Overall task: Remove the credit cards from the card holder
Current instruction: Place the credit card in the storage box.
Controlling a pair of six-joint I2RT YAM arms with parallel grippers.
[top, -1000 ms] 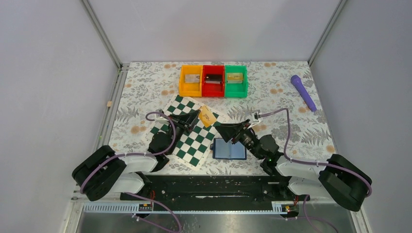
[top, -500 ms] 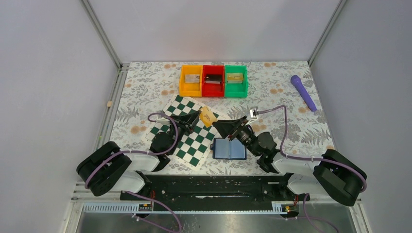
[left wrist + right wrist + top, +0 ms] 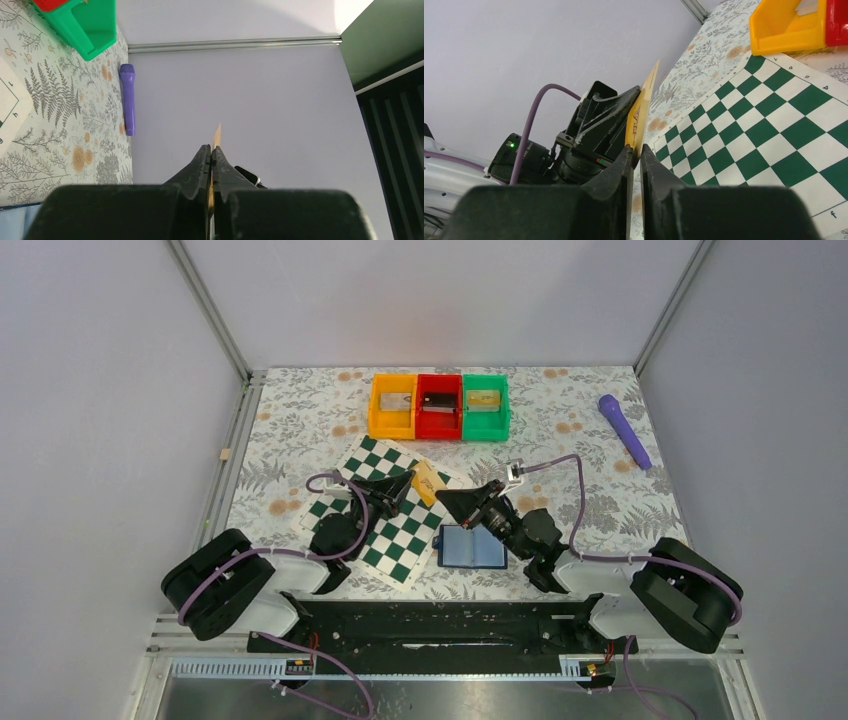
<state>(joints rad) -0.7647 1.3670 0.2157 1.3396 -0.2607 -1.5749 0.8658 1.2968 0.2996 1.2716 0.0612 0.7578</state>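
Note:
A tan-gold credit card (image 3: 427, 480) hangs edge-up above the chessboard, pinched between both grippers. My left gripper (image 3: 408, 480) is shut on its left part; in the left wrist view the card (image 3: 217, 135) pokes out past the closed fingertips (image 3: 205, 155). My right gripper (image 3: 443, 498) has its tips closed on the card's near lower edge; in the right wrist view the card (image 3: 640, 117) runs down between those tips, with the left gripper's fingers (image 3: 604, 125) behind it. The blue card holder (image 3: 472, 548) lies open and flat on the table under the right wrist.
A green-and-white chessboard mat (image 3: 385, 515) lies under the left arm. Orange (image 3: 392, 406), red (image 3: 438, 406) and green (image 3: 485, 406) bins stand in a row at the back, each with something flat inside. A purple pen-like object (image 3: 624, 430) lies at the back right.
My right gripper has moved slightly left to the card, and its jaws have gone from open to closed on the card's edge. The left gripper has barely moved.

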